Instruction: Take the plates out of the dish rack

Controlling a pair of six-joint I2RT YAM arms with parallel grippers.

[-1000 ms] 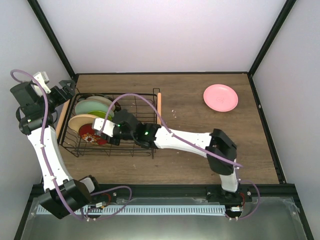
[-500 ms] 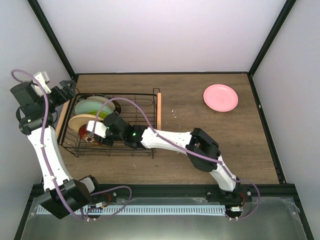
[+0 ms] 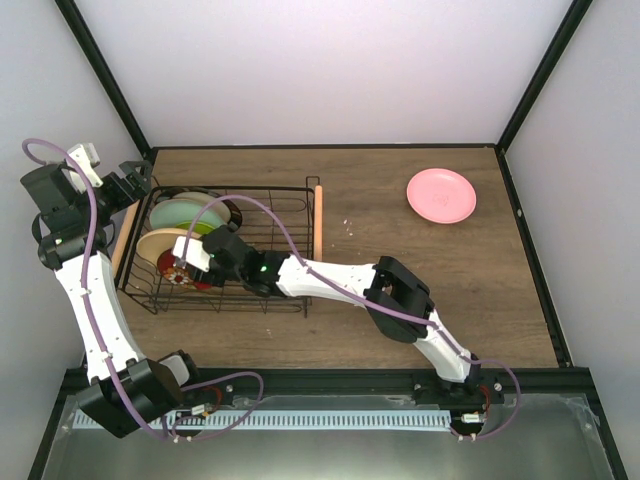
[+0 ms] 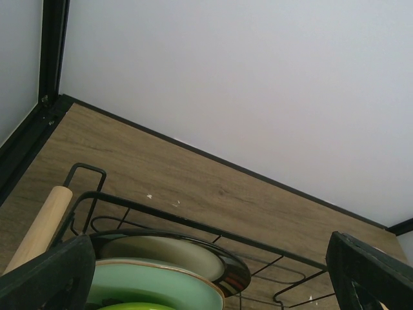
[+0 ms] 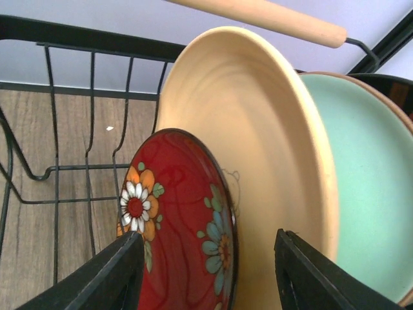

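- The right arm has pushed farther left into the rack (image 3: pixel 290 190) than a second ago. Its elbow has swung in toward the rack, and the right gripper (image 3: pixel 180 262) has stayed by the plates at the left end.
- In the last half second it has barely shifted. The left arm, the pink plate (image 3: pixel 441 195) and the racked plates have stayed put.
- The table (image 3: pixel 500 280) is brown wood-grain board, closed in by pale walls (image 3: pixel 320 70) with black corner posts (image 3: pixel 540 75).
- The rack sits at the table's left, and the pink plate lies flat at far right, well apart from it.
- The right gripper (image 5: pixel 206 236) has its jaws about half open. Between them are the rim of the red plate (image 5: pixel 174 213) and the face of the yellow plate (image 5: pixel 258 129) just behind it; neither is clamped.
- A mint plate (image 5: pixel 368 181) stands on edge behind the yellow one, under a wooden handle (image 5: pixel 258 14).
- The left gripper (image 3: pixel 130 180) hangs over the rack's left end with its jaws wide apart and nothing in them. Its camera looks down on a dark-rimmed plate (image 4: pixel 168 248).
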